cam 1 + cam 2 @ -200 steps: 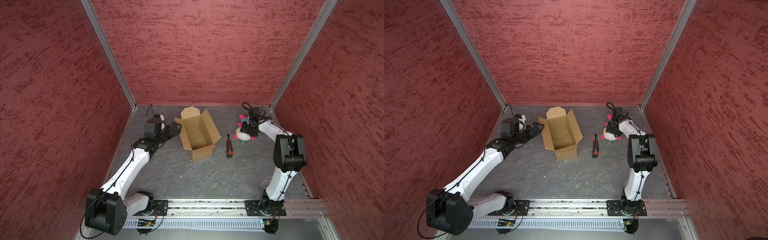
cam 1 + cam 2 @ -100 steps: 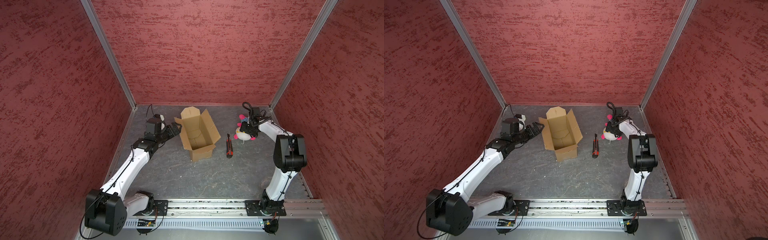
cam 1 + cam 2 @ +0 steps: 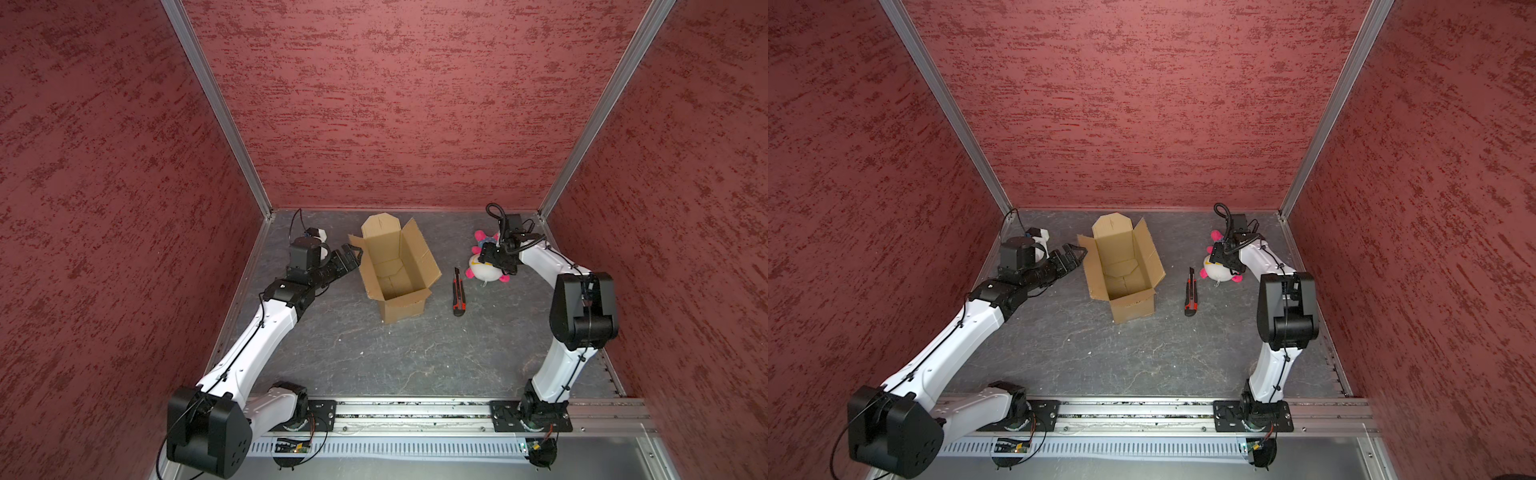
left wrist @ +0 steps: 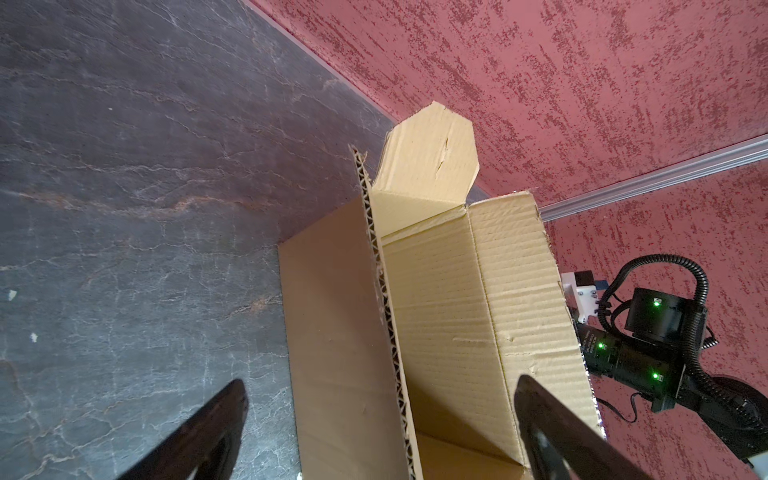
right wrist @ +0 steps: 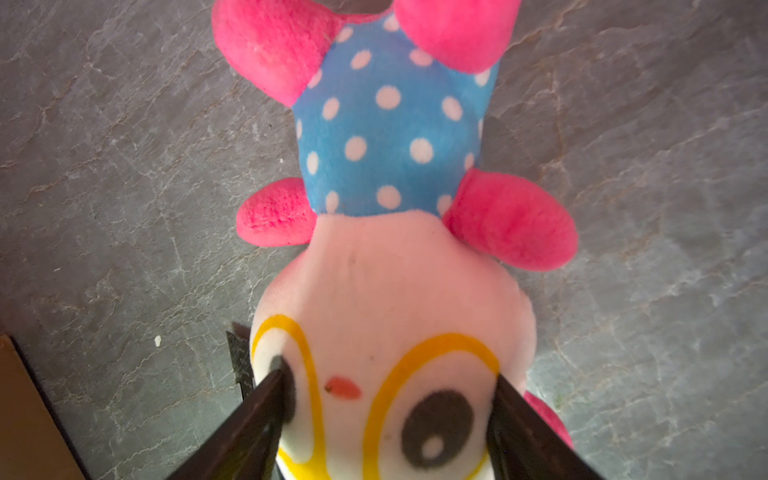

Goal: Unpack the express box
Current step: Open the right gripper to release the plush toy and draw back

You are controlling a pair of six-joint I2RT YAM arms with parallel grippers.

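Express box (image 3: 405,309), single, one knife (image 3: 457,293), one plush toy (image 3: 484,272), left fingers (image 4: 561,436) apart, right fingers (image 5: 532,436), grip unclear

My left arm (image 3: 257,336) is bent and held well above the table, elbow drawn back, with the forearm nearly level and the wrist in line with it. The left gripper (image 3: 351,254) points inward, its jaws spread as wide as they go, and both dark fingers (image 4: 216,419) show in the wrist view. My right arm (image 3: 582,307) is folded, elbow held high and forearm angling away from me. The right gripper (image 3: 492,262) tips downward with its jaws partly parted. I can't tell whether they press on anything.
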